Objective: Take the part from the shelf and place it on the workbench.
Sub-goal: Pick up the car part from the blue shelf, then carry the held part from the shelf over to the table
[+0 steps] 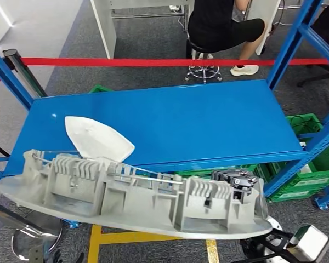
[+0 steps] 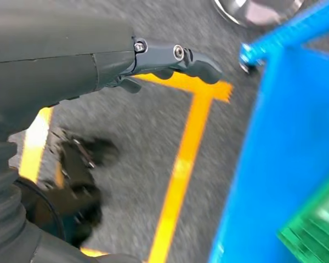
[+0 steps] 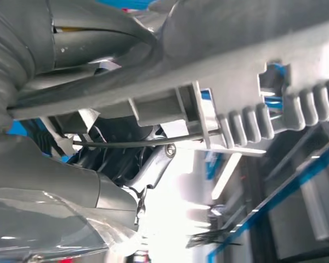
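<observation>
The right hand (image 1: pixel 234 181) grasps the part (image 1: pixel 129 194) at its 3 o'clock end only, clear of the shelf (image 1: pixel 187 118), left hand (image 2: pixel 171 57) released; the unsupported span may sag and slip.

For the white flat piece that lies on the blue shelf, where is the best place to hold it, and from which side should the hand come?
Probably grip the white piece at its pointed end nearest the shelf's front edge, coming from the front. It lies flat, so a top grasp finds little to hold. The long grey part in the right hand hangs before it now.
</observation>
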